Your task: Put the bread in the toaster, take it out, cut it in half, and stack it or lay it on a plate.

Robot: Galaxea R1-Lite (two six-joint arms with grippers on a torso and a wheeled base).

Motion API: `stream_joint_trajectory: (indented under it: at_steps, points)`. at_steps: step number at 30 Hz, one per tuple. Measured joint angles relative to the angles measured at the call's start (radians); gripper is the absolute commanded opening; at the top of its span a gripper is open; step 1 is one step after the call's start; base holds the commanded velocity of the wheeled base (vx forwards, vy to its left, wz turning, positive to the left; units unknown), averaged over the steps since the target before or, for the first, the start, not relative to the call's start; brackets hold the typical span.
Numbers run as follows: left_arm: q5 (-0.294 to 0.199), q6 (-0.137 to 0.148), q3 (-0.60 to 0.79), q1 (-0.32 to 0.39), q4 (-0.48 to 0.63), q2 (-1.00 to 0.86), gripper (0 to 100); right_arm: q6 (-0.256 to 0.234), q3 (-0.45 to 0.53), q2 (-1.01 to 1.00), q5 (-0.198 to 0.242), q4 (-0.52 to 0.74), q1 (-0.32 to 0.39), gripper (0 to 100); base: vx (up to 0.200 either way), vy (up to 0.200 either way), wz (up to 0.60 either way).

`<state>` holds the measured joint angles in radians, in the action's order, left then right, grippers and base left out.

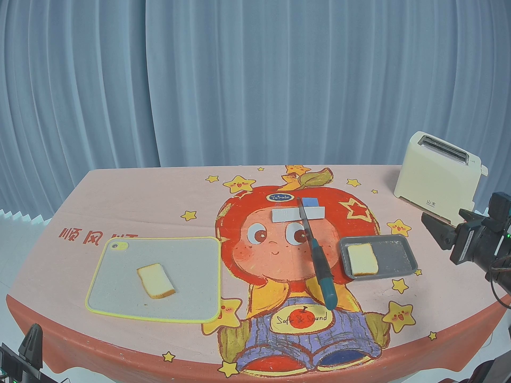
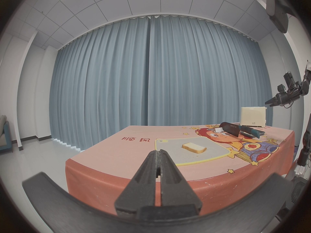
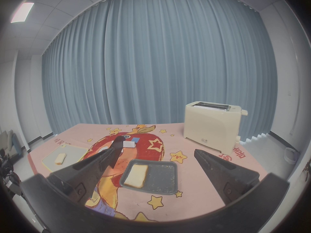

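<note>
On the grey cutting board with a yellow-green rim (image 1: 191,272), left part of the pink cartoon-print tablecloth (image 1: 133,203), one pale half-slice of bread (image 1: 155,281) with a brown crust lies flat. A second half-slice (image 1: 362,259) already sits in the dark grey rectangular tray (image 1: 398,255) on the right, near the cream two-slot toaster (image 1: 437,177). Teal-handled knife (image 1: 323,268) lies between board and tray, blade propped on a small grey-and-blue block (image 1: 287,214). Low off the near table edge the left gripper (image 2: 158,152) hangs with fingers pressed together, holding nothing. Off the right end by the toaster, the right gripper (image 3: 154,152) hovers with fingers spread wide, empty. Step in hand, my judgement: get the board half onto the tray. To do it well, open the left fingers first, come down over the slice, pinch across the narrow width, squeeze lightly so it doesn't crush, lift clear of the knife, then lay it on or beside the tray half. Left wrist view gives the board slice side-on and the closed fingers, which the head view can't settle. Head view gives the top-down layout. Right wrist view adds crumbs on the tray floor and the toaster's side lever.
</note>
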<state>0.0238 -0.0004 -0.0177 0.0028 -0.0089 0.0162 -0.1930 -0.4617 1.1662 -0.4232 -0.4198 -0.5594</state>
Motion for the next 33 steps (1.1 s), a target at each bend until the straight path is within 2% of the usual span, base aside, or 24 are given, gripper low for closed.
stream_joint_trajectory:
  at_steps: [10,18,33]
  points:
    - [-0.004,-0.001,0.0,0.0,0.0,0.0,0,0.032,0.024,-0.089,-0.001,0.007,0.134,100,0.0,0.0,0.0]
    - [-0.006,0.0,0.0,0.0,0.0,0.0,0,0.079,0.066,-0.191,0.018,0.012,0.301,100,0.0,0.0,0.0]
    - [-0.008,0.006,0.0,0.0,0.0,0.0,0,0.092,0.204,-0.447,0.025,0.015,0.438,100,0.0,0.0,0.0]
